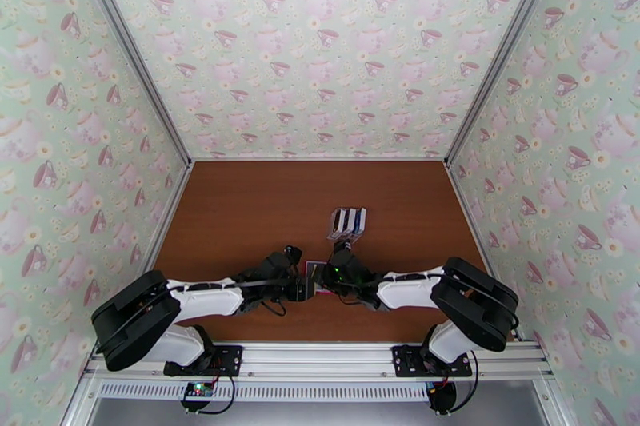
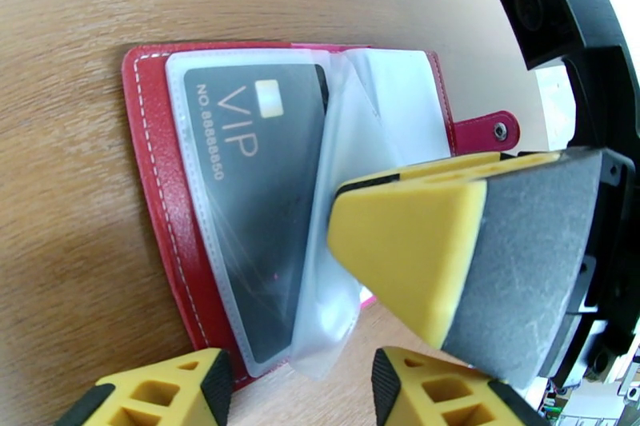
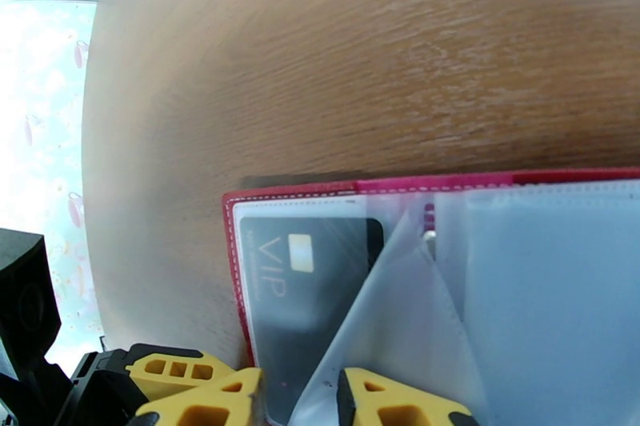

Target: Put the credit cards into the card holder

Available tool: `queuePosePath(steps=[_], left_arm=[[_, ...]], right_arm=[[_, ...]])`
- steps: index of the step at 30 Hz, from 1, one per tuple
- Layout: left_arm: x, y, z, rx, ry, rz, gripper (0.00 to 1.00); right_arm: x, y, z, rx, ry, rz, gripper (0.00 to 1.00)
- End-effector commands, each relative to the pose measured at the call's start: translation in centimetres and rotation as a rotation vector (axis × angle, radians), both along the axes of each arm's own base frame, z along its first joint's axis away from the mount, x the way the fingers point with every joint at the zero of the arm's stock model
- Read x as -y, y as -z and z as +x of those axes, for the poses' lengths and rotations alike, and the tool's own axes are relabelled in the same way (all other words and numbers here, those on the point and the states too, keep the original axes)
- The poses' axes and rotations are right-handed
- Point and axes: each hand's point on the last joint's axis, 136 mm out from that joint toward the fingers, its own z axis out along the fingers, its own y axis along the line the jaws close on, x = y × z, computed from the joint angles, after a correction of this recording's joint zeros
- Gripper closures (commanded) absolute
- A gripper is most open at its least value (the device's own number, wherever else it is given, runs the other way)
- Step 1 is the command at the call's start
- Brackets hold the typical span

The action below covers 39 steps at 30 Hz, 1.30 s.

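Observation:
The red card holder (image 2: pixel 148 148) lies open on the wooden table, between the two grippers (image 1: pixel 314 268). A black credit card marked VIP (image 2: pixel 256 204) sits inside its left clear pocket (image 3: pixel 304 284). My left gripper (image 2: pixel 300 392) hovers open over the holder's near edge with nothing between its fingers. One yellow finger (image 2: pixel 400 252) of my right gripper rests on the loose clear leaves on the holder's right half. In the right wrist view, my right gripper (image 3: pixel 300 396) has its fingers slightly apart, and a raised clear leaf (image 3: pixel 376 316) runs down between them.
A clear plastic rack (image 1: pixel 346 224) holding a few upright cards stands just beyond the grippers. The holder's snap tab (image 2: pixel 488 132) sticks out on its right side. Patterned walls enclose the table on three sides.

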Motion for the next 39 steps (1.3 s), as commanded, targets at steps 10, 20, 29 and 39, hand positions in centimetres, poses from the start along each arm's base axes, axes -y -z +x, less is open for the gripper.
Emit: queuePosePath(steps=[10,20,29,39], left_arm=[[-5.5,6.8,-2.7,-0.133,-0.050,0.316,0.58],[-5.5,7.2,-2.6,-0.135,-0.050,0.323,0.63],[-5.7,7.4,-2.7,-0.144,-0.051,0.335,0.65],[-5.6,7.3,-2.7,-0.146,-0.054,0.329,0.66]], right_arm=[[-2.3,-0.9,-3.1,-0.080,-0.105,0.153,0.68],[-1.6,-1.6,-2.8,-0.063,-0.104,0.138,0.68],[0.5,-4.6,-1.6,0.019,-0.085,0.083,0.63],[6.6,-4.7,-0.6,0.056,-0.003,-0.096,0.59]])
